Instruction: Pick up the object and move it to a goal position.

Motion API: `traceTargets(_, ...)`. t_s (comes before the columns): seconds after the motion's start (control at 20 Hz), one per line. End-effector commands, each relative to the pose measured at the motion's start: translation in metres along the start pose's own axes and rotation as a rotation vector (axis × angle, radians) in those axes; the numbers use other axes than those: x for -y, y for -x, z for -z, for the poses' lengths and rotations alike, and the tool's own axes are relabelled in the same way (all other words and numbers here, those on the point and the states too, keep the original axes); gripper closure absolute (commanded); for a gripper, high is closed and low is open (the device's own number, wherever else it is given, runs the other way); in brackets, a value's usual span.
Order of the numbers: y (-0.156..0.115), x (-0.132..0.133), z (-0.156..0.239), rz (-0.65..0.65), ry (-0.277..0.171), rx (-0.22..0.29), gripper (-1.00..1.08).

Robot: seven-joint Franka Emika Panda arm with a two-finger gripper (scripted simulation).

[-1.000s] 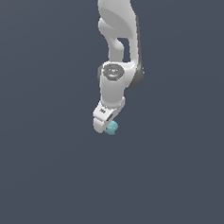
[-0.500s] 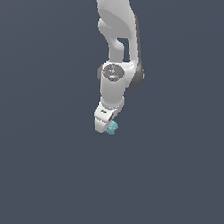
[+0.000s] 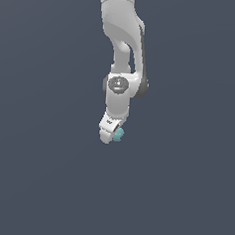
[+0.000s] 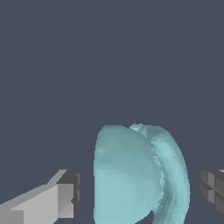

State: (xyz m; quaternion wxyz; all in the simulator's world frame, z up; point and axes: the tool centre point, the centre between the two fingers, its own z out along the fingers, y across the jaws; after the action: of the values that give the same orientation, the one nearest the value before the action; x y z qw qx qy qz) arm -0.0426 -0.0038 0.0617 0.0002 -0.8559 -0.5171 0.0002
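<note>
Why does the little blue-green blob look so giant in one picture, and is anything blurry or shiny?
In the wrist view the camera sits right beside the teal lump, so it fills much of the frame, cut off at the edge; its facets look sharp, with soft shading and no glare. In the exterior view it is a tiny dot beside the end effector, evenly lit against a flat grey backdrop, with no shadow visible.
</note>
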Motion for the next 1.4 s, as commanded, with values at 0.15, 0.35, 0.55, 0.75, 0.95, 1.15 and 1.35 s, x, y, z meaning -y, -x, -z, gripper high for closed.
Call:
traceTargets(0.15, 0.0, -0.001, -0.016, 0.001, 0.0, 0.0, -0.92)
traceTargets(0.35, 0.0, -0.001, -0.017, 0.001, 0.0, 0.0, 1.08)
traceTargets(0.55, 0.0, -0.001, -0.017, 0.001, 0.0, 0.0, 1.08)
traceTargets(0.75, 0.0, -0.001, -0.017, 0.001, 0.0, 0.0, 1.08)
traceTargets(0.95, 0.0, -0.003, -0.016, 0.001, 0.002, 0.0, 1.08)
traceTargets(1.15, 0.002, -0.012, -0.014, 0.001, 0.002, 0.0, 1.08)
traceTargets(1.35, 0.004, -0.027, -0.012, 0.001, 0.002, 0.0, 1.08)
